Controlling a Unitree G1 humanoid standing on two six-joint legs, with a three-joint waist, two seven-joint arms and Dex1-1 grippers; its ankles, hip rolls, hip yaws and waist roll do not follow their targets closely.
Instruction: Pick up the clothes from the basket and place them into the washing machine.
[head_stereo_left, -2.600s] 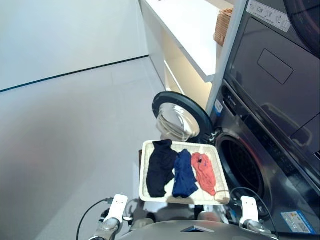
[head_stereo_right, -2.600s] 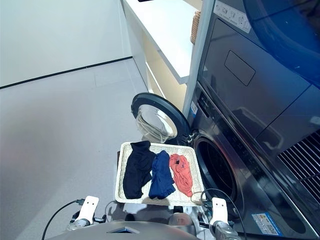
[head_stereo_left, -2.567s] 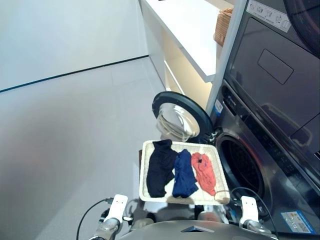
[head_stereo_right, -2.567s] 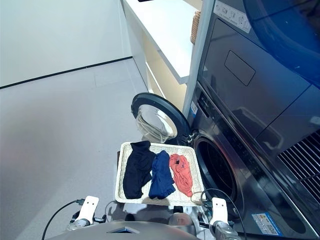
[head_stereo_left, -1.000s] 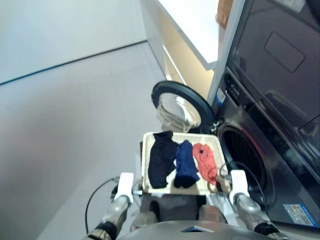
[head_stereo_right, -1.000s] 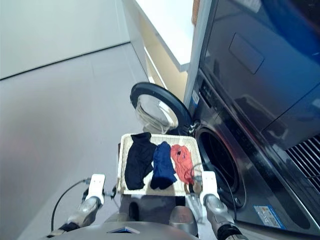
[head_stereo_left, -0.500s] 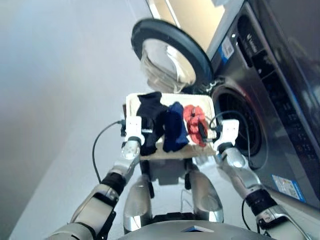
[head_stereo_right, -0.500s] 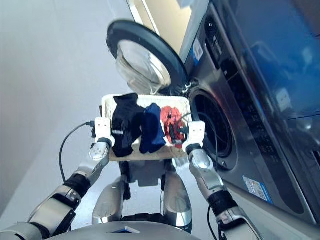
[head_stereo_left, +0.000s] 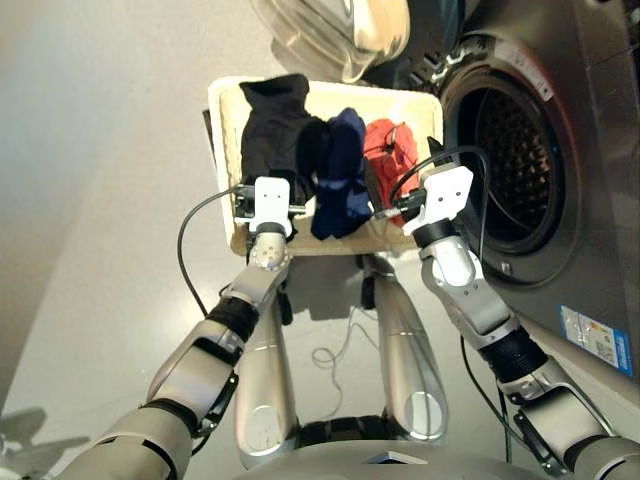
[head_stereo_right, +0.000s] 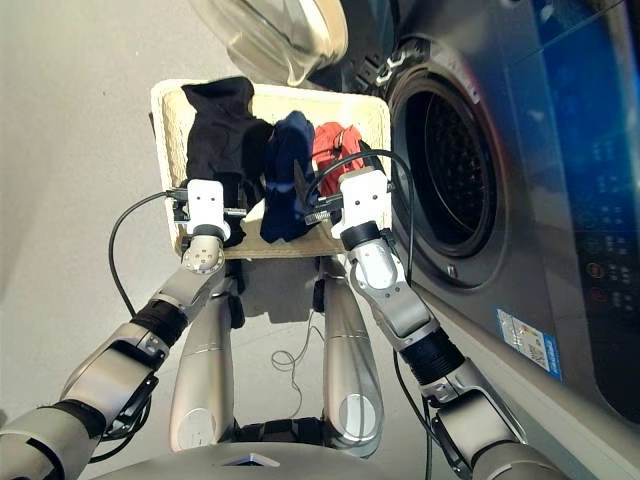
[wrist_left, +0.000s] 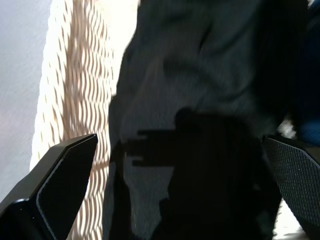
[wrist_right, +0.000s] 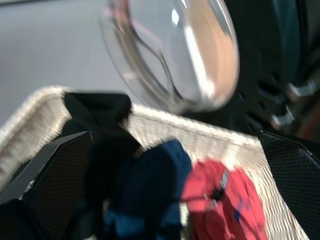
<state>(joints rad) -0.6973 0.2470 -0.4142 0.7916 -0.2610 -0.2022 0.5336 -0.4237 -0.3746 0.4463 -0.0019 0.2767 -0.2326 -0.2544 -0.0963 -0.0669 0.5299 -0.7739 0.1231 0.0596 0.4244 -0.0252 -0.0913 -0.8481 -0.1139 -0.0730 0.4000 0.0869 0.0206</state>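
Garments lie untouched in the basket (head_stereo_left: 222, 110); both tools, left tool (wrist_left: 165, 165) and right tool (wrist_right: 170, 165), spread wide (empty), poised above for grasping.

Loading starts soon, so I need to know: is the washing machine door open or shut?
Open. The round glass door is swung away beyond the basket, and the holed drum shows through the uncovered opening.

Laundry room: front-loading washing machine (head_stereo_left: 560, 130), wicker basket (head_stereo_left: 225, 130) of clothes (head_stereo_left: 335, 170).
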